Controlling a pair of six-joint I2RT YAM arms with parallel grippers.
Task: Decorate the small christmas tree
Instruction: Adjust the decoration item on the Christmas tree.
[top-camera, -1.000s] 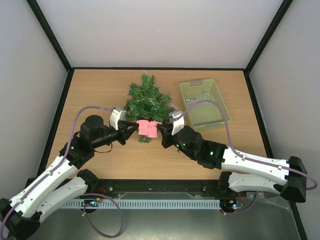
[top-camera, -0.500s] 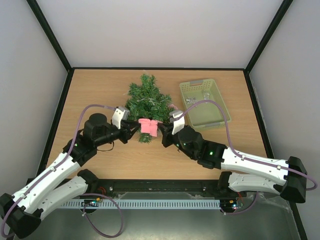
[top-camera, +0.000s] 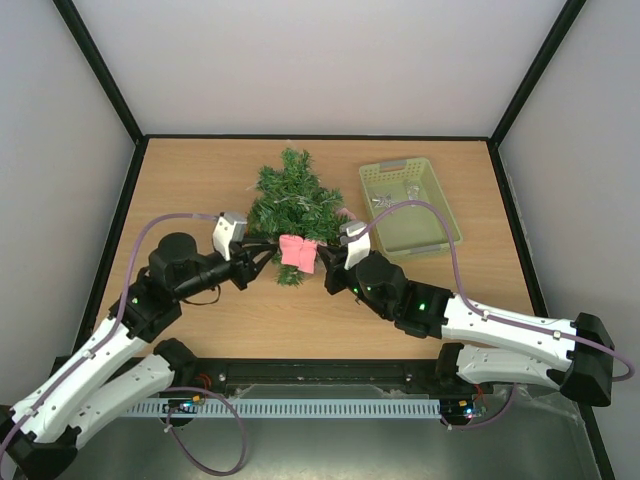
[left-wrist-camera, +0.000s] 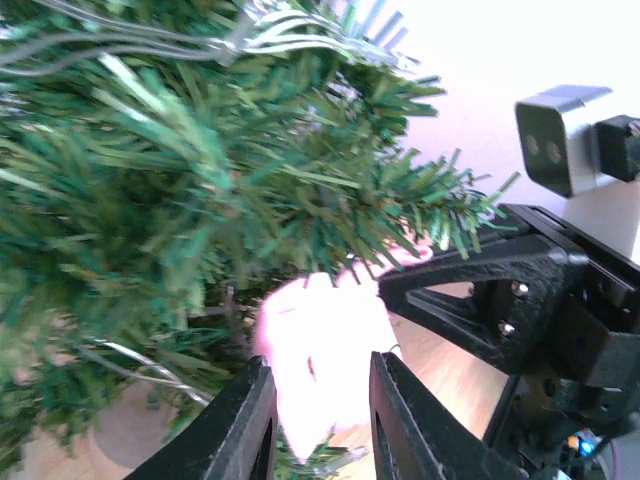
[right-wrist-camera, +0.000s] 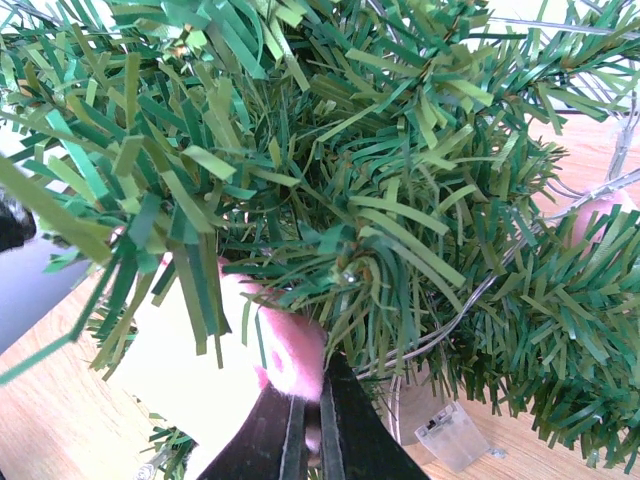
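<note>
The small christmas tree (top-camera: 290, 195) lies on the wooden table, its dark green branches filling both wrist views (left-wrist-camera: 180, 170) (right-wrist-camera: 400, 160). A pink ornament (top-camera: 297, 252) hangs at its lower branches. My right gripper (top-camera: 322, 264) is shut on the ornament's edge, and the right wrist view has the pink piece (right-wrist-camera: 290, 355) pinched between the closed jaws (right-wrist-camera: 322, 372). My left gripper (top-camera: 268, 262) stands open just left of the ornament. In the left wrist view the pink piece (left-wrist-camera: 320, 340) sits just past the parted fingertips (left-wrist-camera: 318, 362), which do not squeeze it. A thin silver light wire (right-wrist-camera: 520, 250) runs through the branches.
A pale green basket (top-camera: 440, 215) stands right of the tree with small silver pieces (top-camera: 392, 195) inside. A clear battery box (right-wrist-camera: 452, 435) lies on the wood under the branches. The right gripper's black frame (left-wrist-camera: 500, 290) shows close to the left jaws.
My left gripper has opened and let go of the pink ornament, and its arm has drawn back a little to the left. The right gripper stays shut on the ornament.
</note>
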